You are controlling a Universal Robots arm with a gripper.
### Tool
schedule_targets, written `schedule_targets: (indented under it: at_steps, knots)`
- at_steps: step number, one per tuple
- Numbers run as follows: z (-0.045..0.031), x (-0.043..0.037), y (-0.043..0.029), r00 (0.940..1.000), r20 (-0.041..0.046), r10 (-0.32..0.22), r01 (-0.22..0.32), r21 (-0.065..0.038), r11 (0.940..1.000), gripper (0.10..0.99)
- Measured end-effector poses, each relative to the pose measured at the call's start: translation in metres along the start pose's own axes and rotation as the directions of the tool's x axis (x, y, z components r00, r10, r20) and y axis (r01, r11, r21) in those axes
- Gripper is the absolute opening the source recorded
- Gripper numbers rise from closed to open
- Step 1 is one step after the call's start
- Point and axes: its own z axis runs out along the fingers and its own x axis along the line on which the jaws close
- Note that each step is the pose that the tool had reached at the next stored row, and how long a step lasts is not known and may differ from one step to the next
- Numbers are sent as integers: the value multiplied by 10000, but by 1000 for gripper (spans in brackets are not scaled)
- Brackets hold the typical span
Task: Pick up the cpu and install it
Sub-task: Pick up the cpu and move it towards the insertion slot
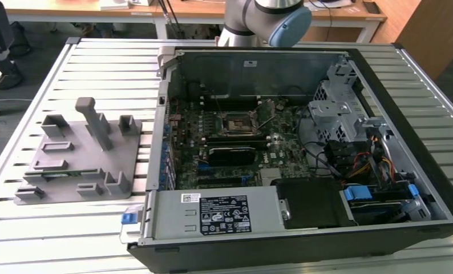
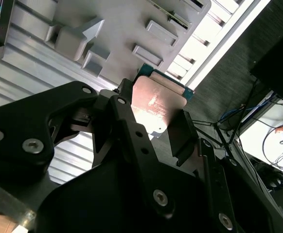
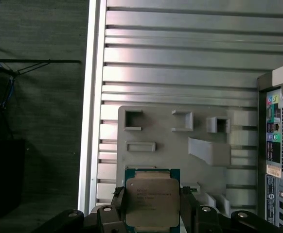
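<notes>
The cpu (image 3: pixel 152 200), a flat square chip with a silver-grey metal top and a thin green edge, sits between the two black fingers (image 3: pixel 118 206) of my gripper (image 3: pixel 152 208), which is shut on its two opposite sides. In the second wrist view the cpu (image 2: pixel 157 103) juts out past the fingertips (image 2: pixel 182 135). It hangs well above the grey fixture plate (image 3: pixel 175 145) on the slatted table. The motherboard's black-framed socket (image 1: pixel 238 124) lies inside the open computer case (image 1: pixel 287 63), in the middle of the board. The arm (image 1: pixel 266 20) rises behind the case.
The fixture plate (image 1: pixel 82 154) with several raised blocks lies on the slatted aluminium table (image 1: pixel 28 228), on the exterior view's left of the case. Inside the case are a power supply (image 1: pixel 211 212), drive cages (image 1: pixel 337 105) and cables (image 1: pixel 356 165). Desks stand behind.
</notes>
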Motion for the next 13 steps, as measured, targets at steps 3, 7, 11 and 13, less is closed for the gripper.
schedule_targets:
  at_steps: [3,7,11,13]
  knots:
    - [-13,0,2,10000,0,0,0,0,10000,537]
    - [-25,0,4,10000,0,1,-1,0,10000,537]
    - [-34,0,6,10000,0,0,0,0,10000,537]
    - [-40,0,6,10000,0,1,-1,0,10000,537]
